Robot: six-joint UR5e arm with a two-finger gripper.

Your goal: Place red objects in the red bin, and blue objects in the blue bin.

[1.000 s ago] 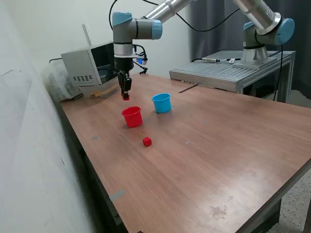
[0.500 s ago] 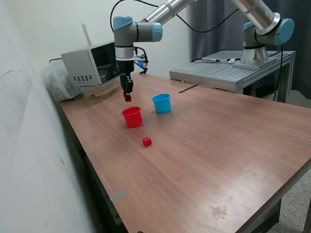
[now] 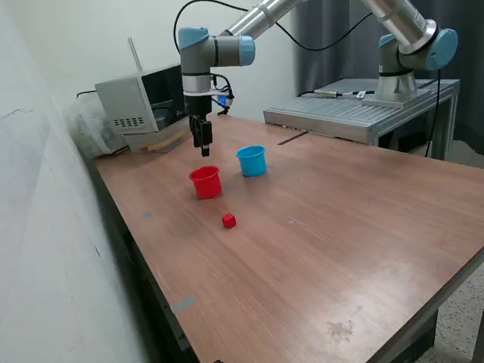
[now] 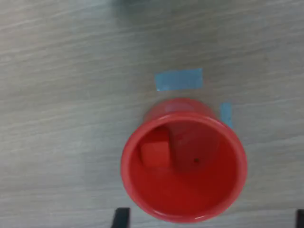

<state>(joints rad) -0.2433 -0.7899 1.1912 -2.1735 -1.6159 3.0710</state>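
Red tapered plastic cup [image 4: 184,160]: holds small red cube [image 4: 155,153], sorted by colour.
Pincer [image 3: 204,149]: above cup, empties; looks open.

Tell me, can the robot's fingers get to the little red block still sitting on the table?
Probably yes. The red block sits alone on bare table, apart from the red cup. The gripper hangs above that cup, with nothing in between.

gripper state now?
Gripper: open and empty, above the red cup; a red cube lies inside the cup.
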